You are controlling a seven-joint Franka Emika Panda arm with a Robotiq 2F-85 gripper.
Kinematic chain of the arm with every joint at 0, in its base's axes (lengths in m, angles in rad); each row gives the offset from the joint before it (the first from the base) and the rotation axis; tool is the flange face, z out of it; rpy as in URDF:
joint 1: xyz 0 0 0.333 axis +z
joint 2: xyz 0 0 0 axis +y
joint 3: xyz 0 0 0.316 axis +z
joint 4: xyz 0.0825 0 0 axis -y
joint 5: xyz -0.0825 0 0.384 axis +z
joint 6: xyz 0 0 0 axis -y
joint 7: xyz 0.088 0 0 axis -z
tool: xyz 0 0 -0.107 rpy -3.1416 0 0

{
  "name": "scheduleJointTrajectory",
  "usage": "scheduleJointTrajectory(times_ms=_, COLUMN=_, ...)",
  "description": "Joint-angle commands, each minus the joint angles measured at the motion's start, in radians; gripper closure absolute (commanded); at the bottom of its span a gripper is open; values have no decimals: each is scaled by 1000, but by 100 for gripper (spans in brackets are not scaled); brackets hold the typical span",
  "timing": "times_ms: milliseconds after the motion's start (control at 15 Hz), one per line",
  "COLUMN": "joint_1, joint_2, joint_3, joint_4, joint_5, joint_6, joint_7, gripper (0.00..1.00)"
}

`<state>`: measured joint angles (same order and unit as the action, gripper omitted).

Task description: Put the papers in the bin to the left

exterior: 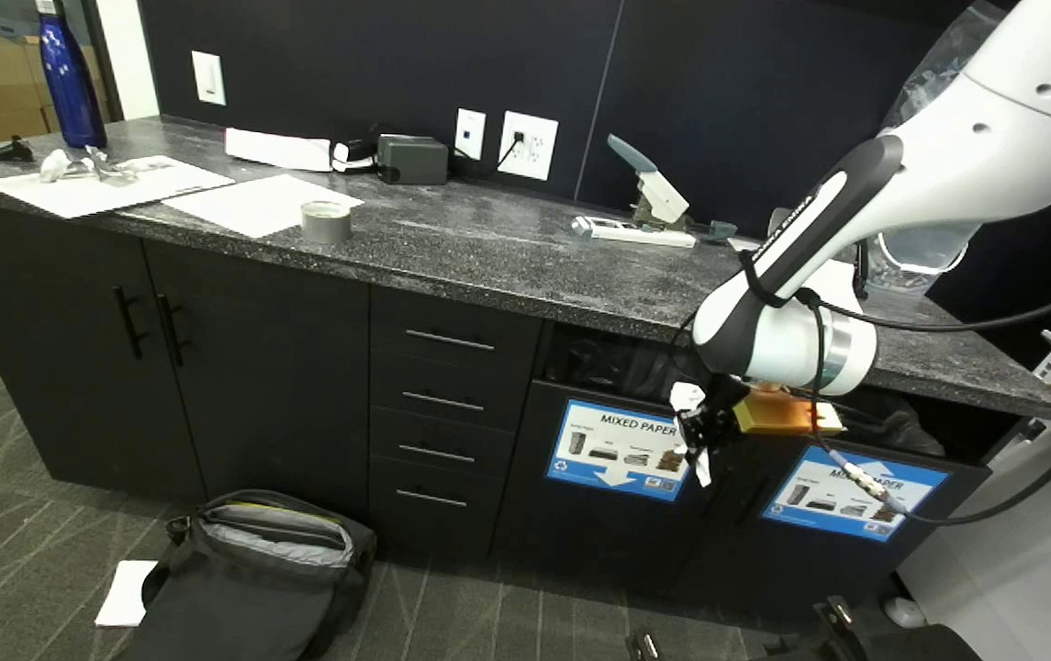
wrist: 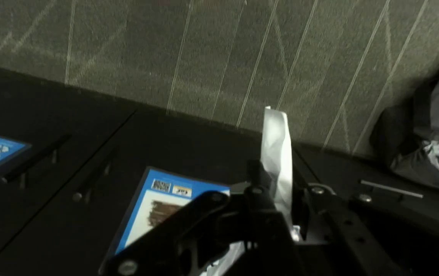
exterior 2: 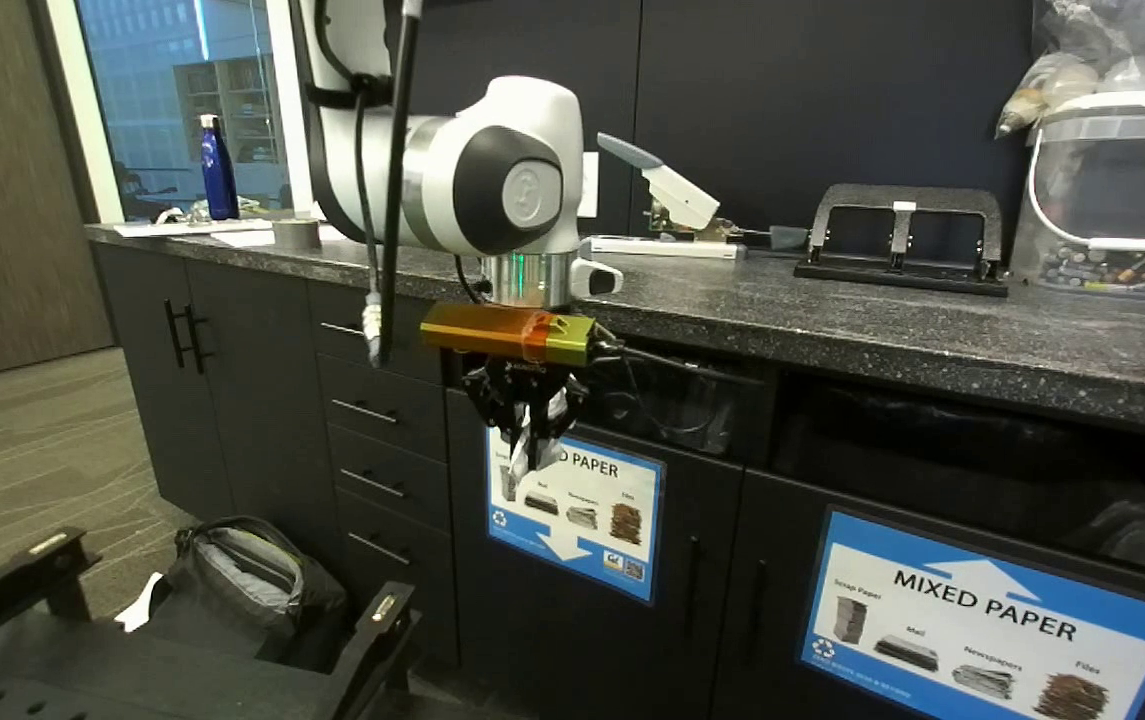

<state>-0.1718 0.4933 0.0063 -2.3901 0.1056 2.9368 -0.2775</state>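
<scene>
Gripper (wrist: 277, 174) is clamped on paper (wrist: 276, 140), long axis roughly vertical, free end down, before the left bin (exterior: 580, 523), bag (exterior: 250, 592) further left.

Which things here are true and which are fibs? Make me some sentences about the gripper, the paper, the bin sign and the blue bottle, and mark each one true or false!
1. The gripper is holding crumpled paper. True.
2. The left bin has a sign that says MIXED PAPER. True.
3. That sign points upward. False: its white arrow points down.
4. The blue bottle stands upright on the counter. True.
5. All the crumpled paper is off the counter. False: more paper wads lie on a white sheet there, near the blue bottle.
</scene>
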Motion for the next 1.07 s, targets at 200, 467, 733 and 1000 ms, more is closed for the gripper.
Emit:
scheduleJointTrajectory(times_ms=200, joint_1=-22, joint_2=182, joint_3=66, joint_4=104, joint_5=-7, joint_6=395, joint_7=163, gripper=84)
scheduleJointTrajectory(times_ms=467, joint_1=24, joint_2=262, joint_3=27, joint_4=149, joint_5=-17, joint_6=552, joint_7=238, gripper=83)
scheduleJointTrajectory(times_ms=733, joint_1=50, joint_2=305, joint_3=0, joint_4=216, joint_5=-9, joint_6=619, joint_7=283, gripper=85)
scheduleJointTrajectory(times_ms=1000, joint_1=68, joint_2=340, joint_3=-22, joint_4=277, joint_5=-7, joint_6=646, joint_7=302, gripper=83)
